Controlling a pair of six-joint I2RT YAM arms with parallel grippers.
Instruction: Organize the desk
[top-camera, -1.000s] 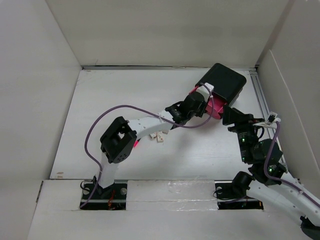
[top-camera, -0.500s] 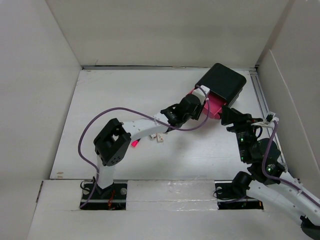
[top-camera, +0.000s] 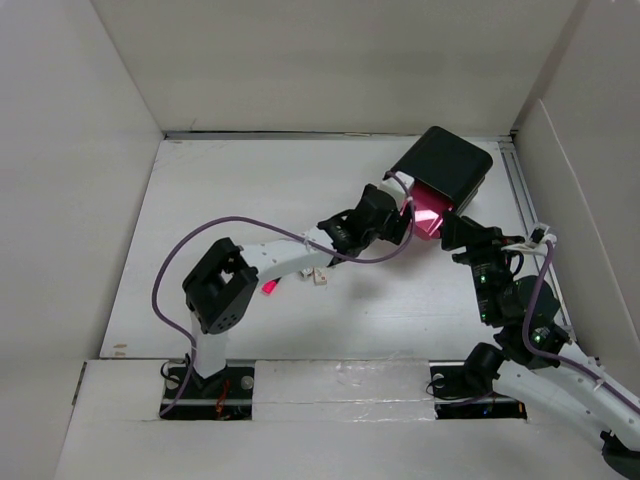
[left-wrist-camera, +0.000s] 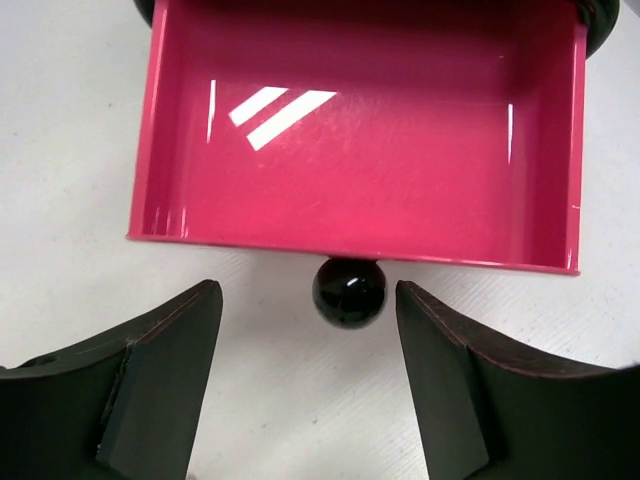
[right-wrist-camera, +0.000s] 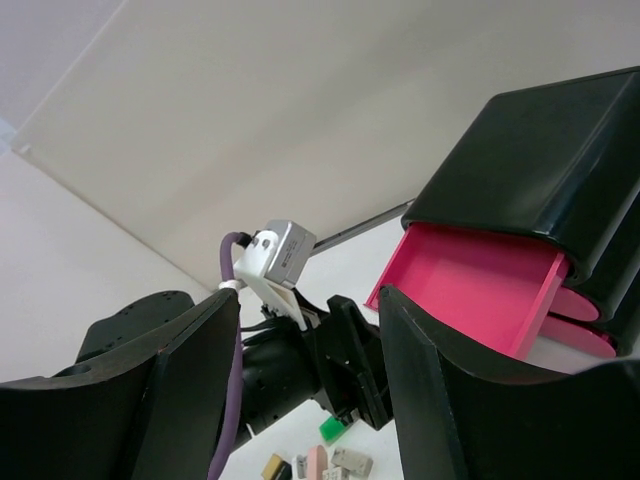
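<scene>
From above, the left arm (top-camera: 262, 262) stretches diagonally across the desk (top-camera: 230, 190) to the pink drawer (top-camera: 428, 212) standing out of the black box (top-camera: 450, 165) at the desk's far right corner. The right arm (top-camera: 515, 310) is folded, its wrist aimed at the box; small pieces (top-camera: 320, 275) lie partly hidden under the left arm.

Left wrist: the left gripper (left-wrist-camera: 306, 310) has its jaws apart on either side of the drawer's black knob (left-wrist-camera: 348, 292), touching neither side. The drawer's far end is cut off.

Right wrist: the right gripper (right-wrist-camera: 308, 300) is spread wide, holding nothing; the pieces below are too small to identify.

One black box (top-camera: 447, 166), three pink drawers (right-wrist-camera: 470, 285)
</scene>
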